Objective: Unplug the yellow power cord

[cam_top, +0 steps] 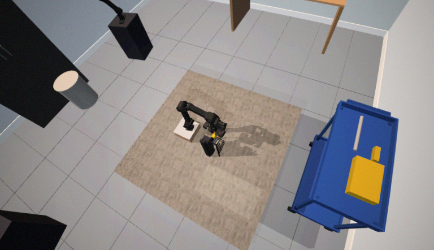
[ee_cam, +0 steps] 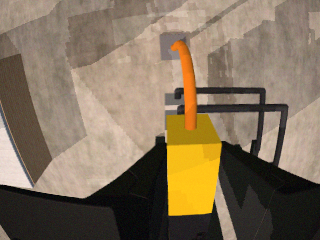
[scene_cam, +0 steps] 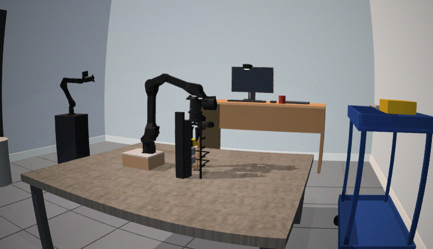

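Wrist view: the gripper (ee_cam: 192, 227) is clamped on the yellow plug (ee_cam: 192, 167), its dark fingers pressing either side. An orange cord (ee_cam: 187, 83) rises from the plug's far end and curves toward a small grey patch on the table (ee_cam: 100, 94). A black wire rack (ee_cam: 267, 116) stands just beyond the plug. Exterior view: the plug (scene_cam: 193, 142) sits beside the tall black power strip (scene_cam: 183, 144), upright on the table. Whether the plug remains seated cannot be determined.
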You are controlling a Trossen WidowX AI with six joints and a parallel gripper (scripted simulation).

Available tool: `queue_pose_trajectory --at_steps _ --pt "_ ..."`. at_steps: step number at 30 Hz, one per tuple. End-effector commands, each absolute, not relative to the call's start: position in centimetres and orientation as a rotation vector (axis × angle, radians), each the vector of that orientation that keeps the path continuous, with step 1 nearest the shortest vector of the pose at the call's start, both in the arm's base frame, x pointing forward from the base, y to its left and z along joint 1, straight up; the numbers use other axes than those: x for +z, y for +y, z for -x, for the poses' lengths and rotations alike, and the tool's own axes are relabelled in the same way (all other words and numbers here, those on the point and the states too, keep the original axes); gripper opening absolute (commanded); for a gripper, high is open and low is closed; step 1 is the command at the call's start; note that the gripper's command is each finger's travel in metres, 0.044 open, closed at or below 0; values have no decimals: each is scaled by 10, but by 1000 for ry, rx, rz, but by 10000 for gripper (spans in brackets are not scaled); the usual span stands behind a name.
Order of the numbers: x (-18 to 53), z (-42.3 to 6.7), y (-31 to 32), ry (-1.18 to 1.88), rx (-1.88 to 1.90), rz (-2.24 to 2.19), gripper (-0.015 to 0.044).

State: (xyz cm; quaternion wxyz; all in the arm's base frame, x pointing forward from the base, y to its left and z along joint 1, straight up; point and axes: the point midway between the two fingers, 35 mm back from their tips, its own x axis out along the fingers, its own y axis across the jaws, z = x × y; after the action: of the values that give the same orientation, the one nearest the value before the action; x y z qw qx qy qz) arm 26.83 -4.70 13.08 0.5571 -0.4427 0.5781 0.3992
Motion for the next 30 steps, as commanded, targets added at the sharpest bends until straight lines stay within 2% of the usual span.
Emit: queue_pose_trajectory --at_steps 1,3,16,20,25,30 --pt "132 -274 -18 1290 1002 1029 0" --pt "132 -275 -15 1290 1002 1029 0" --pt "131 -273 -22 1290 1002 1031 341" --pt "135 -278 -5 1289 1003 1030 440" --pt "144 -287 35 1286 1005 1027 440" --pt "144 -287 37 1286 1005 1027 440"
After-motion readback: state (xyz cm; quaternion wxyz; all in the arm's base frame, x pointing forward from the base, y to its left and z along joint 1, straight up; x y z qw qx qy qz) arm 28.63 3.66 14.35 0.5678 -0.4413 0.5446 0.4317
